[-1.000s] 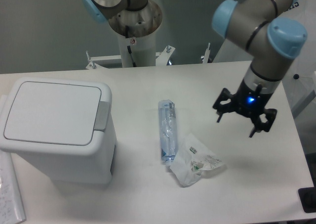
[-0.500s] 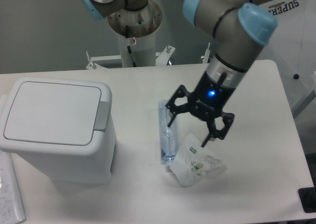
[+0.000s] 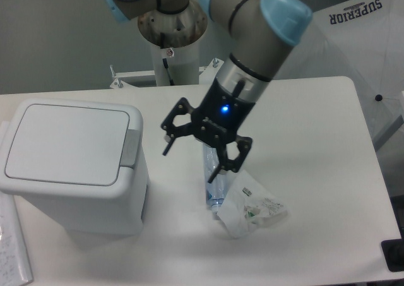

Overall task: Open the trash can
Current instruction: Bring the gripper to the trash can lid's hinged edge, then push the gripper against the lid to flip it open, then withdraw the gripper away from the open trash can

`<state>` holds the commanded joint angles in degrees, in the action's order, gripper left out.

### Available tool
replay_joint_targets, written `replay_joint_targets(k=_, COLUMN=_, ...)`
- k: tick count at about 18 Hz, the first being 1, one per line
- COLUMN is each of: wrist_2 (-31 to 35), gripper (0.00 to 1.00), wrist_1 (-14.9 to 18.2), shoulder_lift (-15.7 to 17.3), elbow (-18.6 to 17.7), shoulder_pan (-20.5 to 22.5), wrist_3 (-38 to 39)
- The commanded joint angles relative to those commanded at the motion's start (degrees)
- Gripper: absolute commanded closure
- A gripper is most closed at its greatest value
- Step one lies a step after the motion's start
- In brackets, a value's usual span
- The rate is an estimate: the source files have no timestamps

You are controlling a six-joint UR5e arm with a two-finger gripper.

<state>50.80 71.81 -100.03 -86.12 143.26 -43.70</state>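
Right now I am on the way to the trash can (image 3: 72, 166), the big white box sitting at nine o'clock on the table with its lid flat and shut, so nothing is opened yet. Next I think I must get over to the grey push tab (image 3: 131, 148) at my nine o'clock and press down on it. My gripper (image 3: 192, 160) hangs above the table, pointing down, with its fingers spread wide and holding nothing.

Robotics lab: pedestal-mounted arm (image 3: 252, 52) at white table (image 3: 315, 122), grey wall.
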Motion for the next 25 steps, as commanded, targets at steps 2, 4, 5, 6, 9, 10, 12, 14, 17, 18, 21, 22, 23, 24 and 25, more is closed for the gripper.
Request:
replay_joint_targets(k=2, wrist_2=-0.1, gripper=0.0, wrist_1=-2.0, shoulder_lift=1.6, elbow=-1.8, shoulder_pan=0.0, wrist_3=1.2)
replay_joint_targets(k=4, wrist_2=-0.3, gripper=0.0, wrist_1=-3.4, shoulder_lift=1.8, elbow=-1.9, shoulder_pan=-0.8, wrist_3=2.3)
replay_joint_targets(k=5, wrist_2=-0.3, gripper=0.0, wrist_1=-3.6, shoulder_lift=1.8, elbow=-1.8, shoulder_pan=-1.1, wrist_3=3.0)
replay_joint_targets(k=6, wrist_2=-0.3, gripper=0.0, wrist_1=-4.3, shoulder_lift=1.6, elbow=-1.9, shoulder_pan=-1.1, wrist_3=3.4)
replay_joint_targets(k=9, wrist_2=0.0, gripper=0.0, wrist_1=-6.8, shoulder_lift=1.5, elbow=-3.5, shoulder_pan=-1.9, wrist_3=3.6)
replay_joint_targets(k=10, wrist_2=0.1, gripper=0.0, wrist_1=-8.4, shoulder_lift=1.5, elbow=-4.5, shoulder_pan=-1.9, wrist_3=3.4)
replay_joint_targets(k=12, wrist_2=0.2, gripper=0.0, wrist_1=-11.3, shoulder_lift=1.5, elbow=-6.4, shoulder_pan=-1.9, wrist_3=3.3)
replay_joint_targets(k=14, wrist_2=0.2, gripper=0.0, wrist_1=-12.6, shoulder_lift=1.5, elbow=-7.4, shoulder_pan=-2.0, wrist_3=3.4)
replay_joint_targets(k=17, wrist_2=0.7, gripper=0.0, wrist_1=-12.9, shoulder_lift=1.2, elbow=-7.8, shoulder_pan=-2.7, wrist_3=3.5)
replay_joint_targets(k=18, wrist_2=1.1, gripper=0.0, wrist_1=-12.9, shoulder_lift=1.2, elbow=-7.9, shoulder_pan=-2.8, wrist_3=3.5)
replay_joint_targets(k=21, wrist_2=1.2, gripper=0.0, wrist_1=-12.9, shoulder_lift=1.2, elbow=-8.1, shoulder_pan=-3.1, wrist_3=3.5)
replay_joint_targets(k=22, wrist_2=1.2, gripper=0.0, wrist_1=-12.9, shoulder_lift=1.2, elbow=-8.0, shoulder_pan=-3.1, wrist_3=3.5)
replay_joint_targets(k=23, wrist_2=1.2, gripper=0.0, wrist_1=-12.9, shoulder_lift=1.2, elbow=-7.8, shoulder_pan=-3.1, wrist_3=3.5)
replay_joint_targets(k=24, wrist_2=1.2, gripper=0.0, wrist_1=-12.8, shoulder_lift=1.3, elbow=-7.5, shoulder_pan=-3.1, wrist_3=3.5)
replay_joint_targets(k=25, wrist_2=1.2, gripper=0.0, wrist_1=-13.1, shoulder_lift=1.3, elbow=-7.4, shoulder_pan=-3.1, wrist_3=3.5)
